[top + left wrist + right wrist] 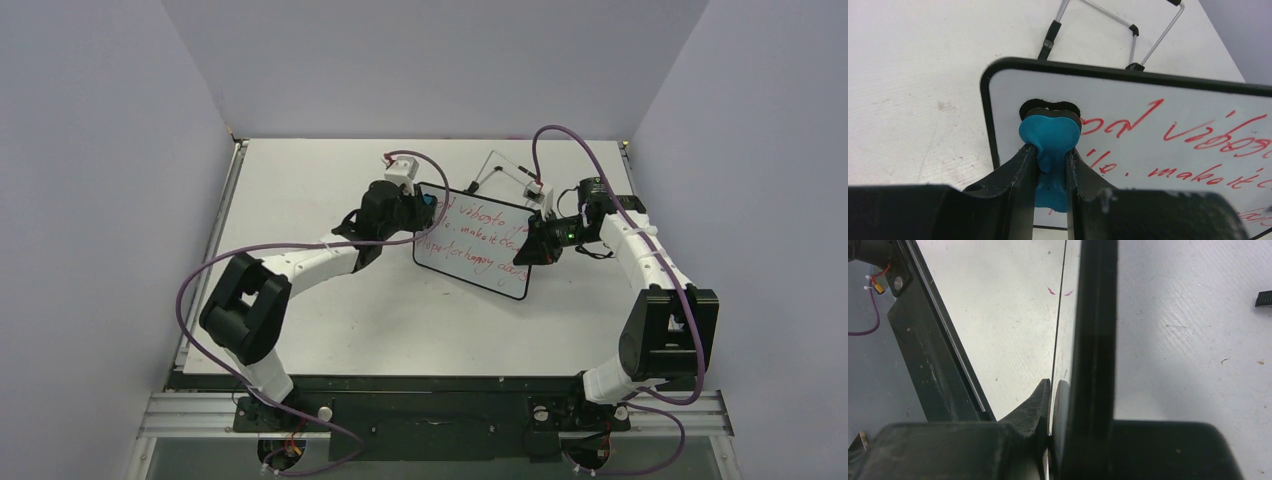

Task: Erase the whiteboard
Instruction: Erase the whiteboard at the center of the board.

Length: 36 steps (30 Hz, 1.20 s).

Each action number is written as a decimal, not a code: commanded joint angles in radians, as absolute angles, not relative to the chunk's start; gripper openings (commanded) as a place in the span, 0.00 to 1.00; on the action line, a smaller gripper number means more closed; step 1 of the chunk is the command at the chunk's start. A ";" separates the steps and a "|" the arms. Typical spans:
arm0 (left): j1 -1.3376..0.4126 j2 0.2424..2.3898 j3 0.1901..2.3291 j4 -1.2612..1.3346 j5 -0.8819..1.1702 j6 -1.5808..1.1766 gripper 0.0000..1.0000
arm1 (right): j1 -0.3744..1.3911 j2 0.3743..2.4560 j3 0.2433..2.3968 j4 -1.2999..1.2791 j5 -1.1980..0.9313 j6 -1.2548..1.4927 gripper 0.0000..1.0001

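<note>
The whiteboard (pixel 478 248) is held tilted above the table, with red handwriting across its face. My left gripper (pixel 428 205) is shut on a blue eraser (pixel 1049 131). The eraser's rounded end presses on the whiteboard (pixel 1128 95) near its upper left corner, just left of the first red words. My right gripper (pixel 533 243) is shut on the board's right edge. In the right wrist view the whiteboard (pixel 1093 315) shows edge-on as a dark bar, with my right gripper (pixel 1053 390) clamped on it.
A thin wire easel stand (pixel 505 165) rests on the white table (pixel 330 320) just behind the board, and its legs show in the left wrist view (pixel 1128 30). Grey walls enclose the table on three sides.
</note>
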State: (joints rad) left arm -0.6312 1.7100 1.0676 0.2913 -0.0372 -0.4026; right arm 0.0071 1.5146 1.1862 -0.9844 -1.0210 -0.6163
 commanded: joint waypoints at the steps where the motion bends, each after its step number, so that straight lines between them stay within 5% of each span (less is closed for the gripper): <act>1: -0.567 1.734 1.134 0.331 0.000 -0.413 0.00 | 0.046 1.518 1.194 -1.069 -1.017 -0.723 0.00; 36: -0.699 1.704 1.020 0.358 -0.086 -0.404 0.00 | 0.046 1.518 1.198 -1.083 -1.022 -0.736 0.00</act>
